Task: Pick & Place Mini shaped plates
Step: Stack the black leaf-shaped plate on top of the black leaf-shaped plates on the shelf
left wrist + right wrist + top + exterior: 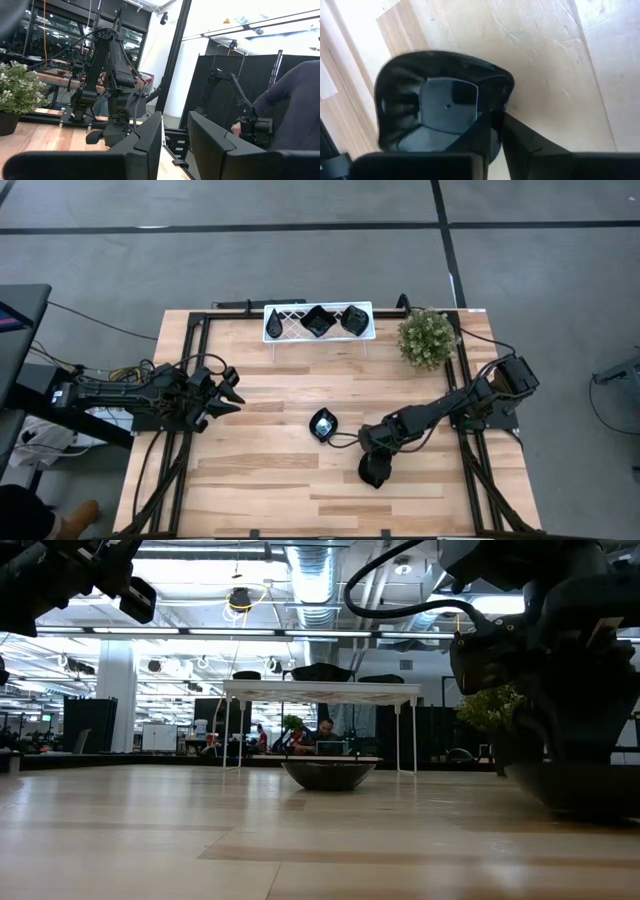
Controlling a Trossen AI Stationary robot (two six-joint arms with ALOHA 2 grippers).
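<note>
- A small black plate (pixel 440 117) sits on the wooden table (pixel 270 470), toward the near right, with the right gripper (pixel 496 131) down on it; in the right wrist view one finger lies inside the dish and the other outside, so the rim stands between them and the fingers have narrowed onto it. Whether the plate has left the wood cannot be told.
- From above, that same plate (pixel 374 470) shows as a dark shape under the right gripper (pixel 376 463), which hides its outline, so its long axis cannot be read.
- A second plate (pixel 323 424) lies loose near the table's middle, just beside the right arm and well apart from the left.
- Three more plates (pixel 318 320) rest in the white wire rack (pixel 276 328) at the far edge; a green plant (pixel 428 337) stands beside it.
- The left gripper (pixel 222 392) waits over the left side, fingers parted and empty.
- In my view the right arm is the nearer for both loose plates, and a lift toward the rack seems likely.
- The table is pale, smooth butcher-block; beyond it, an open workshop with a person's sleeve (pixel 295 100) at a far bench.
</note>
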